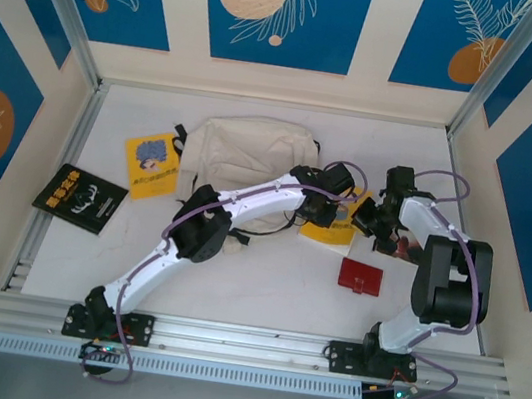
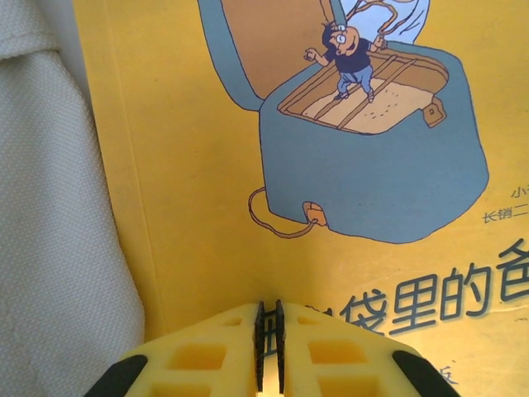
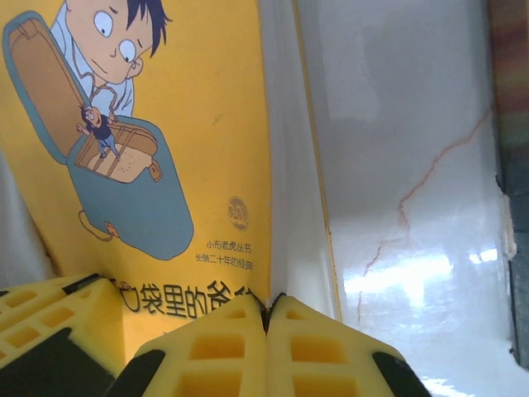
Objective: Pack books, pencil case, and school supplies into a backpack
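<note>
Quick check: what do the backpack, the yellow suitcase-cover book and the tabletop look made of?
Backpack: matte cream woven cloth, weave visible. Yellow book: thin printed paper cover, slight sheen. Tabletop: glossy, veined like marble; reflections show, possibly laminate.

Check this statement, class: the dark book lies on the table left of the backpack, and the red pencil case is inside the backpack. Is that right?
No. The top view shows the pencil case lying on the table, right of the backpack, not inside it. The dark book does lie left of the backpack.
</note>
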{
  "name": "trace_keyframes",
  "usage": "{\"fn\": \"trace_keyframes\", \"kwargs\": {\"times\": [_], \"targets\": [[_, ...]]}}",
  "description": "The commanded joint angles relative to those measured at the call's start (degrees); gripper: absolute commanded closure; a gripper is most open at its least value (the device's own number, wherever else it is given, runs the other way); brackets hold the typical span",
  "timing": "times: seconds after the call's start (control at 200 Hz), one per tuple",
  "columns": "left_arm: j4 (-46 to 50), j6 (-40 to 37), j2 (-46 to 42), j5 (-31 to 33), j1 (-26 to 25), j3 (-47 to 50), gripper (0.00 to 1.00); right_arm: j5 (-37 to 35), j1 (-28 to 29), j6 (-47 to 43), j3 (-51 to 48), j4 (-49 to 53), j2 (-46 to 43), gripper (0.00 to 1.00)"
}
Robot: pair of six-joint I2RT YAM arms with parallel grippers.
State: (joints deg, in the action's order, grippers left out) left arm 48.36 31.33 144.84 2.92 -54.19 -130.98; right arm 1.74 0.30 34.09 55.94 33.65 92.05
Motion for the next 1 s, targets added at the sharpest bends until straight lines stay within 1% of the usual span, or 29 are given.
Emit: {"fn": "trace_keyframes", "kwargs": {"times": [0.0, 0.07, 0.175, 0.295, 0.385, 0.56, 0.71, 0.875, 0.995], "targets": [[2.2, -1.1, 1.0, -3.3, -1.1, 1.0, 0.83, 4.2, 1.1, 1.0, -1.5, -4.1, -2.7, 1.0], [2.4, -1.9, -1.1, -4.5, -0.4, 0.1, 0.79, 3.7, 0.7, 1.0, -2.3, -5.0, -4.9, 1.0], [1.7, -2.8, -5.8, -7.0, 1.1, -0.4, 0.69, 4.7, -0.2, 0.9, -3.7, -6.9, -8.9, 1.0], [0.2, -3.7, -11.0, -10.8, 3.6, 0.9, 0.57, 10.1, -2.0, 1.1, -5.0, -9.2, -13.4, 1.0], [-2.5, -3.0, -15.3, -13.3, 5.6, 4.3, 0.49, 14.5, -3.0, 1.3, -5.1, -9.7, -16.2, 1.0], [-5.7, -1.7, -24.6, -15.1, 9.0, 13.9, 0.35, 22.2, -4.5, 2.2, -4.3, -10.2, -21.2, 1.0], [-12.1, 1.5, -33.2, -20.1, 12.3, 25.6, 0.26, 30.1, -5.4, 4.2, -3.1, -11.4, -24.2, 1.0], [-18.3, 4.2, -41.6, -24.7, 15.4, 37.1, 0.2, 40.1, -5.1, 8.4, -2.9, -17.0, -24.7, 1.0], [-22.9, 7.8, -47.7, -26.1, 17.4, 45.6, 0.14, 45.1, -2.8, 11.3, -1.8, -21.3, -23.0, 1.0]]}}
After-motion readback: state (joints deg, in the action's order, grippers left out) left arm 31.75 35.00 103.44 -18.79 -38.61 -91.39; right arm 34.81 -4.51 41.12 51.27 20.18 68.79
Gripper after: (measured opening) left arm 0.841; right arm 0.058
